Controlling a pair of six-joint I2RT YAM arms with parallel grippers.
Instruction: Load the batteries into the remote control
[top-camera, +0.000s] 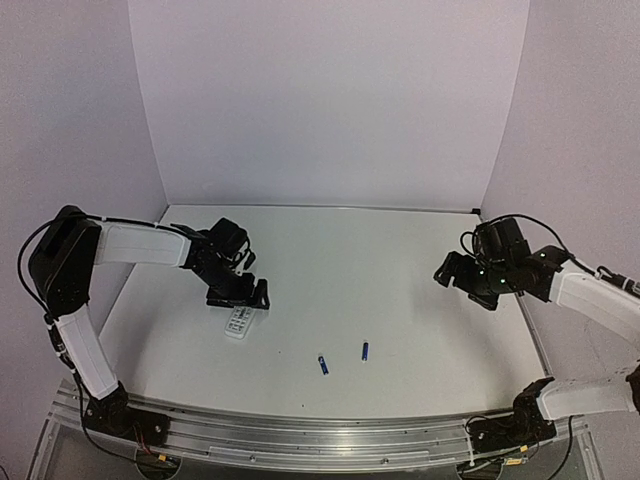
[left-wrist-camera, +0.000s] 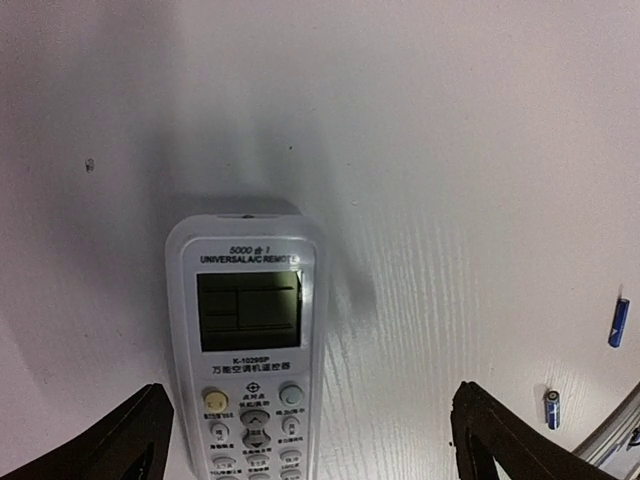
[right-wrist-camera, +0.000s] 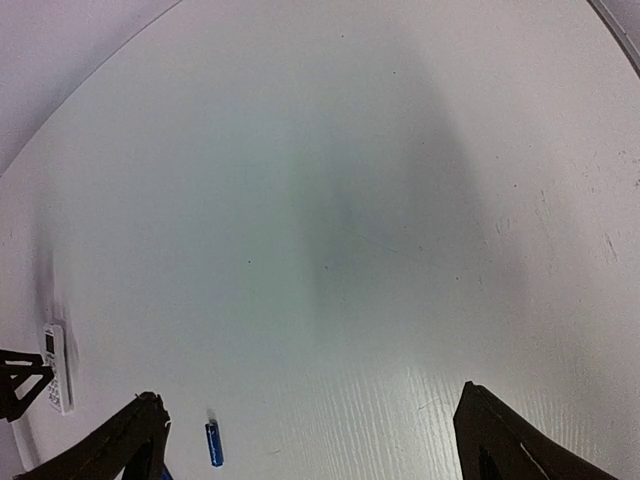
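Two batteries (top-camera: 322, 365) lie on the table (top-camera: 400, 260) right of the remote control (top-camera: 239, 324) in the top view, the left gripper (top-camera: 243, 303) hovering just over the remote. Left wrist view: jaws wide, empty, flanking the remote, which lies buttons-up; turning it over carelessly could skid it away. Right wrist view: right gripper (right-wrist-camera: 305, 435) likewise wide and empty, well above the table; slim batteries may roll from a pinch
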